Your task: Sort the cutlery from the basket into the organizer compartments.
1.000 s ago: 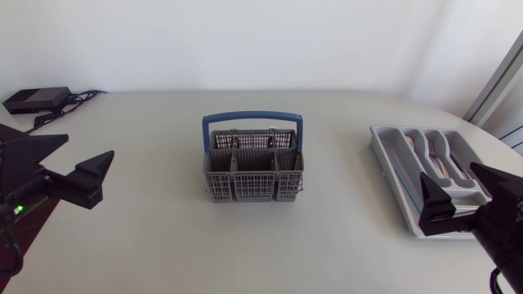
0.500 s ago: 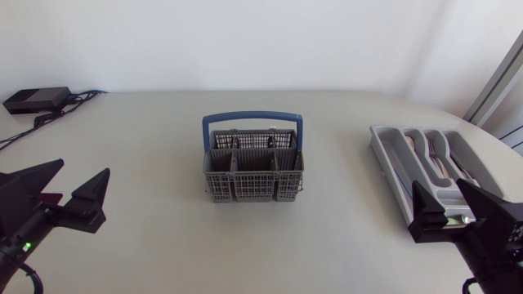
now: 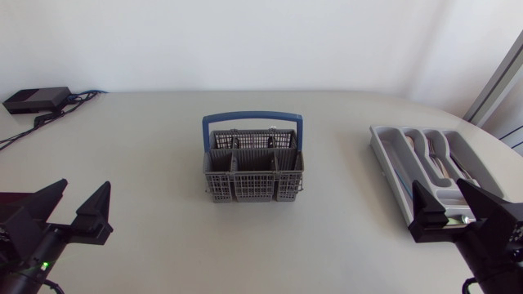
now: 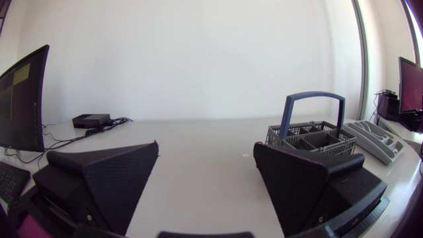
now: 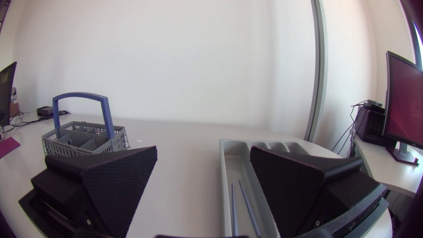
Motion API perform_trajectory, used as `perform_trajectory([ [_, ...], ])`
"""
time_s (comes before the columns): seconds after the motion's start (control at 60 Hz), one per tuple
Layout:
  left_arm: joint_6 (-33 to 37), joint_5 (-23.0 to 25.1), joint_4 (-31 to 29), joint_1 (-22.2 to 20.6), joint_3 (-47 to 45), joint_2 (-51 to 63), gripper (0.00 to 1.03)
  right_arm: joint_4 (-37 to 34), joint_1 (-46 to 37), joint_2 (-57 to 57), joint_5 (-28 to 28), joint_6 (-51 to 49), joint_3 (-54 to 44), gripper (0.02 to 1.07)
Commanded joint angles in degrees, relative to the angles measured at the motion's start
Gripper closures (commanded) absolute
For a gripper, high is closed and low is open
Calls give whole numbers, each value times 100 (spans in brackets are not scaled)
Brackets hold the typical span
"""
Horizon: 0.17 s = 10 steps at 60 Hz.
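head view: basket (image 3: 252, 186) mid-table, organizer (image 3: 387, 163) by the right arm (image 3: 494, 238) — both arms' jaws released.

Pale table (image 3: 147, 163): grey basket (image 3: 252, 186) centre, organizer (image 3: 394, 178) right, black box (image 3: 37, 100) far-left corner.

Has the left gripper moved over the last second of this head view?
Yes. The left gripper has drawn back toward the table's near edge, farther from the black box, while the basket stayed put.
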Motion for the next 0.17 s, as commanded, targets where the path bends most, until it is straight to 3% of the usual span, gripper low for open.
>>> perform_trajectory([
  [0.0,-176,-32,93,43,-117,-73,4,102,-25,-30,-16,165,-117,6],
  [0.15,-176,-32,93,43,-117,-73,4,102,-25,-30,-16,165,-117,6],
])
